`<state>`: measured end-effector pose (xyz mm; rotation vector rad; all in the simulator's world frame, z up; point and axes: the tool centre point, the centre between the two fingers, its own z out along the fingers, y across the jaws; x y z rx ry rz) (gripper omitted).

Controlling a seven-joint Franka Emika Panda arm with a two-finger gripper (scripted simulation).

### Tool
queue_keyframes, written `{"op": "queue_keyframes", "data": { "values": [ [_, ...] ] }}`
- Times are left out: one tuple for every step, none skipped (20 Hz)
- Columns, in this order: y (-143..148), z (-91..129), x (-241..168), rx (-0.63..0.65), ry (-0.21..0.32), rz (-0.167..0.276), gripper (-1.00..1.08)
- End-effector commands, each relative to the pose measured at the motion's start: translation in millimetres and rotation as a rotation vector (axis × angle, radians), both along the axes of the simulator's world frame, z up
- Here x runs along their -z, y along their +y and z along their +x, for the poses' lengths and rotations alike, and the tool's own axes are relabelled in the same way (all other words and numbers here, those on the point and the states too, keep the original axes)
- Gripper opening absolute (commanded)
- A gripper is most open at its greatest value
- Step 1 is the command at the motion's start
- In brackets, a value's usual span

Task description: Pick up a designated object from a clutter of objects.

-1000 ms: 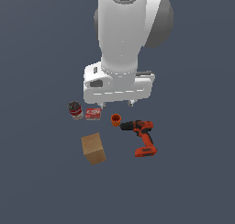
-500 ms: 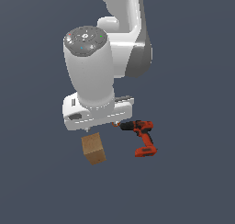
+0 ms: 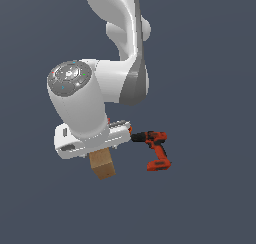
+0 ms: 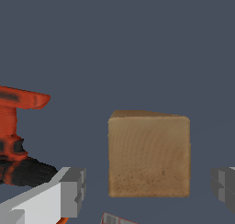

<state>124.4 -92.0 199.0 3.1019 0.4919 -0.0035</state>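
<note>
Tan block: the tan block (image 4: 148, 155) is the thing to be picked up. It is plain and looks like wood. In the wrist view it sits between the two grey fingers (image 4: 73, 185). In the exterior view only its lower part (image 3: 102, 164) is seen, peeking out under the white hand of the arm.

Gripper: the gripper (image 4: 149, 188) is spread wide. One finger is on each side of the block, with a gap on both sides. Nothing is held yet.

Step in hand: the hand is being lined up over the block, it is judged. The grab has not been made.

How to do it well: the hand should be kept centred, so the gaps on both sides stay much the same. It should be brought straight down until the pads are beside the flat sides of the block. Then the fingers should be closed slowly and evenly. The flat faces should be squeezed, not the corners, or the block may turn and slip.

Drill: the orange-red and black drill (image 3: 155, 149) lies just beside the block, on the exterior view's right. In the wrist view it (image 4: 16, 140) is close to one finger. That finger could bump it on the way down.

Red box: a small bit of something red and white (image 4: 117, 219) is seen at the edge of the wrist view, near the block. What it is cannot be told for sure.

Other things: but for a bit of an orange cup, no more of the clutter can be seen. The arm hides that part of the floor in the exterior view.
</note>
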Motion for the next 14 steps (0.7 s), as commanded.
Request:
{"op": "queue_keyframes", "data": {
  "values": [
    [-4.2, 3.3, 4.4, -0.009, -0.002, 0.001, 1.0],
    [-5.2, 3.8, 5.4, -0.011, -0.002, 0.001, 1.0],
    [-5.7, 4.2, 6.0, -0.012, -0.002, 0.001, 1.0],
    [-6.1, 4.3, 6.2, -0.012, -0.002, 0.001, 1.0],
    [-5.3, 3.3, 5.6, -0.009, -0.001, 0.001, 1.0],
    [-5.4, 3.3, 6.0, -0.009, -0.001, 0.001, 1.0],
    [-5.4, 3.3, 7.1, -0.009, -0.001, 0.001, 1.0],
    [-5.5, 3.3, 9.0, -0.009, -0.001, 0.001, 1.0],
    [-5.6, 3.2, 11.7, -0.009, -0.001, 0.001, 1.0],
    [-5.4, 3.2, 14.9, -0.01, -0.001, 0.001, 1.0],
    [-5.6, 3.2, 19.1, -0.01, -0.001, 0.001, 1.0],
    [-5.8, 3.1, 24.0, -0.01, -0.001, 0.001, 1.0],
    [-5.6, 3.0, 29.5, -0.01, -0.001, 0.001, 1.0],
    [-5.9, 2.8, 35.5, -0.01, -0.001, 0.001, 1.0]
  ]
}}
